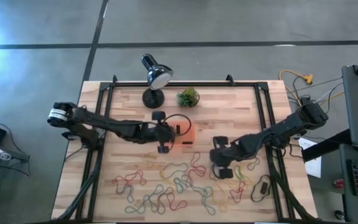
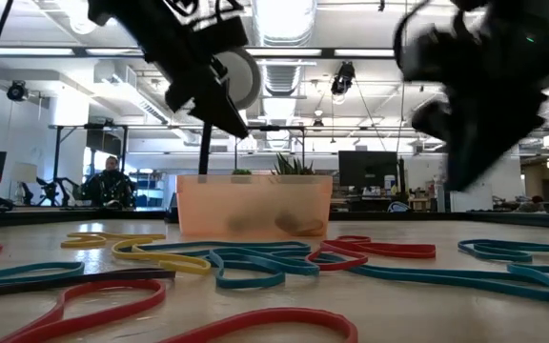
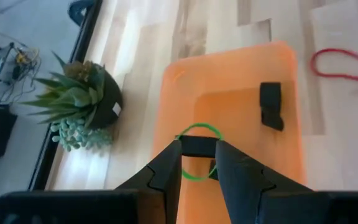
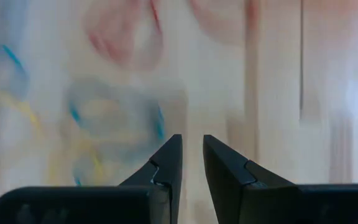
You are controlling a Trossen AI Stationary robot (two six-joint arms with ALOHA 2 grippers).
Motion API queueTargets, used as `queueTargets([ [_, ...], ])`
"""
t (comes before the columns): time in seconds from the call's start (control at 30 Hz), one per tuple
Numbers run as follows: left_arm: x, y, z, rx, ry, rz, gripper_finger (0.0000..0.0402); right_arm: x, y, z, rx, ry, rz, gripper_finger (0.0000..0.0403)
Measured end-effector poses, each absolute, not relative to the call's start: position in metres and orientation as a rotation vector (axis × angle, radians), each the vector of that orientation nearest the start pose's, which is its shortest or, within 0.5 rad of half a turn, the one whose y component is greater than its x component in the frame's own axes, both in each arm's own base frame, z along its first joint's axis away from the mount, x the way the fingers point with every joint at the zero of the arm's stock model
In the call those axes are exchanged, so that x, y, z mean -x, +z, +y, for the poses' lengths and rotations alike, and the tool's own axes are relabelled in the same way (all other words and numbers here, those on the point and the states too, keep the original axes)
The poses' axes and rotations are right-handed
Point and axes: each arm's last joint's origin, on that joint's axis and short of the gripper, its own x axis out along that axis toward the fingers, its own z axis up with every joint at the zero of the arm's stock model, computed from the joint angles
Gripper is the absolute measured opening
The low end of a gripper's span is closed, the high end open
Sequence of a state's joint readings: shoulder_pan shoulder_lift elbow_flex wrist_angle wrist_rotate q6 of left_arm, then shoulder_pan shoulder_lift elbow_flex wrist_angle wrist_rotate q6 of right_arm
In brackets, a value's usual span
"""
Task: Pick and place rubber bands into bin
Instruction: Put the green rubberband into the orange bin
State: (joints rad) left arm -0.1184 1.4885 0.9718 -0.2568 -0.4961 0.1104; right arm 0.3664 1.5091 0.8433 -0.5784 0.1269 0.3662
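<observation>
left gripper over bin parted and empty, green band in the bin, drop step, already released; right gripper slightly parted, empty, over bands.

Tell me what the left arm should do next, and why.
Probably move the left gripper away to fetch another band: it hangs over the orange bin with nothing at its fingertips, and the green rubber band is already inside.
</observation>
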Motion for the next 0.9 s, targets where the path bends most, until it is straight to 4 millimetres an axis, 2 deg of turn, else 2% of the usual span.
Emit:
queueTargets([
  [0.07,-0.302,0.236,-0.028,-0.347,0.301,0.760,0.0084,-0.236,0.169,0.092,-0.039,-0.084,1.327,0.0059],
  [0.17,-0.296,0.242,-0.034,-0.349,0.281,0.732,0.0084,-0.223,0.169,0.101,-0.065,-0.128,1.398,0.0059],
  [0.37,-0.290,0.249,-0.042,-0.350,0.255,0.699,0.0084,-0.209,0.175,0.127,-0.074,-0.009,1.397,0.0059],
  [0.5,-0.290,0.249,-0.043,-0.348,0.254,0.700,0.0084,-0.202,0.176,0.136,-0.039,-0.013,1.368,0.0059],
  [0.9,-0.291,0.245,-0.044,-0.308,0.266,0.708,0.0084,-0.185,0.152,0.129,0.028,-0.066,1.429,0.0059],
])
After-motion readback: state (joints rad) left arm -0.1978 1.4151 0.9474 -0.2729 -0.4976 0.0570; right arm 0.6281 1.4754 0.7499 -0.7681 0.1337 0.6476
